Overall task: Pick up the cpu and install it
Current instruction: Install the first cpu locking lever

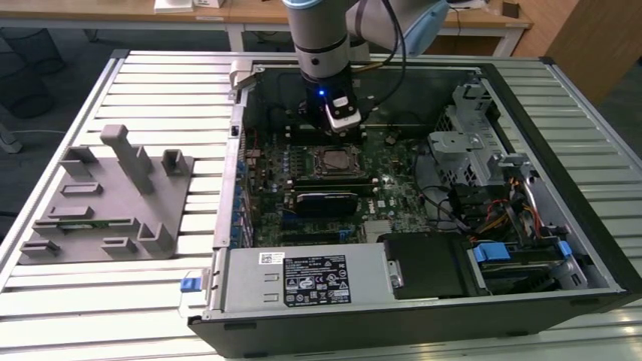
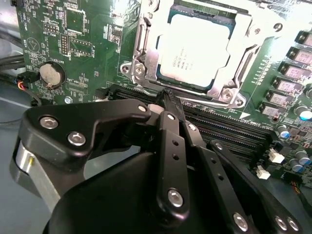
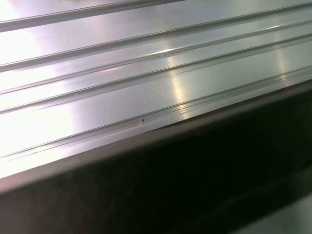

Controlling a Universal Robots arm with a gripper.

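Here the cpu [image 2: 195, 51] sits in the motherboard's socket [image 2: 146, 58]. The gripper [image 2: 168, 97] hovers near it, fingers together, empty

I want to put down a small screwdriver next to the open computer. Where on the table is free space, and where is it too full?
Free: the slatted table in front of the grey holder block, and the strip between that block and the computer case. Crowded: inside the case, where the tool hangs above the motherboard and cables fill the exterior view's right.
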